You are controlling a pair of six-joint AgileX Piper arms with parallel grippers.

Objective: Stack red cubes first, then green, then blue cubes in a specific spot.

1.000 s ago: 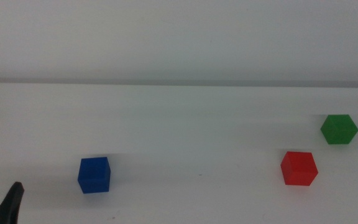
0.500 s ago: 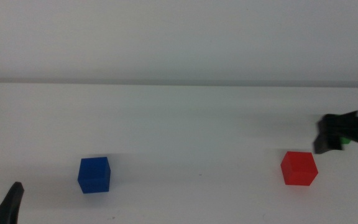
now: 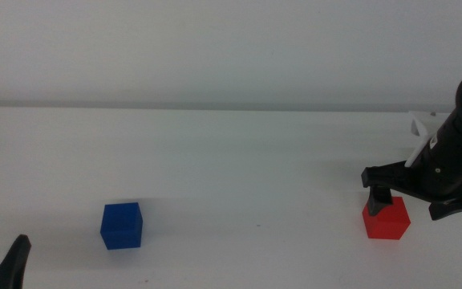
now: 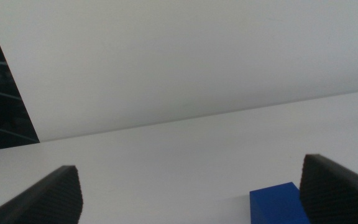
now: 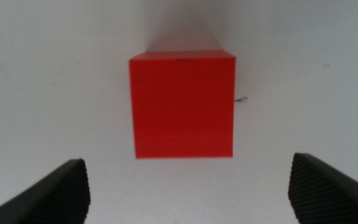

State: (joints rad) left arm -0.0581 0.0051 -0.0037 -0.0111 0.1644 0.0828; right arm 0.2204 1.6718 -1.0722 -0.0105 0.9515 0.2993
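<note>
On the right side of the white table (image 3: 231,152), the right end effector (image 3: 420,202) hangs directly over the red cube (image 3: 388,221), its arm coming in from the right edge of the middle view. One dark jaw tip sits in front of the cube's upper left corner; the other reaches past the cube's right side. From the right wrist view, the right end effector (image 5: 191,190) has its jaws spread wide, one on each side of the red cube (image 5: 182,106), and both stand apart from the cube's faces — nothing is pinched. The cube rests flat on the table, its top face square to the camera.

The blue cube (image 3: 122,225) sits on the left part of the table, well apart from the red one. In the left wrist view the blue cube (image 4: 277,203) shows only partly, close beside one jaw. The left end effector (image 4: 191,193) waits with jaws spread and empty; in the middle view only a dark tip of the left end effector (image 3: 10,266) shows at the bottom left corner.

The green cube cannot be seen in any view — the right arm covers the area behind the red cube.
</note>
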